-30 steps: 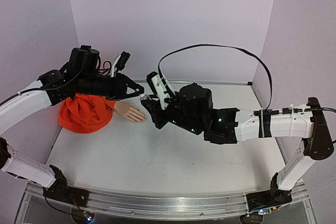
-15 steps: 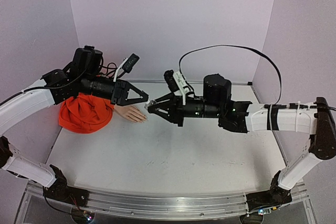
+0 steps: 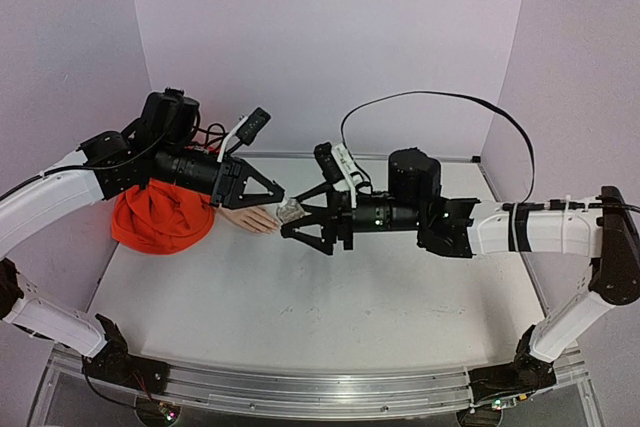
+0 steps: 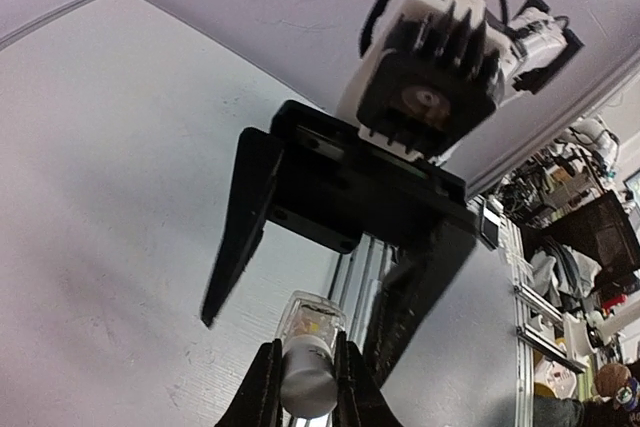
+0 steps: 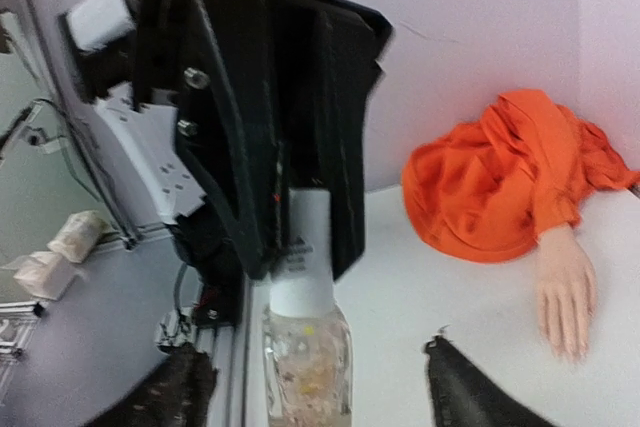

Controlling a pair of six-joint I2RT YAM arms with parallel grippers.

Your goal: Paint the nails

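Currently the bottle [image 4: 310,322] hangs in the air between the two arms, above the table [image 3: 300,317]. The left pincer [image 3: 279,196] is clenched on the cap [image 5: 300,237], and the glass body projects toward the right arm. The right pincer [image 5: 320,387] is released: its jaws stand wide, one on each side of the glass, neither touching it.

The nails [image 5: 568,345] sit at the fingertips of the mannequin hand [image 3: 250,217]. That hand lies flat on the table just beside the bottle, its wrist in the orange sleeve [image 3: 160,219]. The nails are too small to check for paint.

Probable step: the right pincer backs away from the glass and the left arm lowers the bottle to the table. The task appears to be at a late stage.

Hazards from this position:

1. Off-centre retreat. If one jaw catches the glass, it pushes the bottle sideways and may lever the cap out of the left pincer. The bottle would then drop on or near the mannequin fingers.
2. Tilt. The bottle appears to lie close to level, so polish could run out if the cap is loose.
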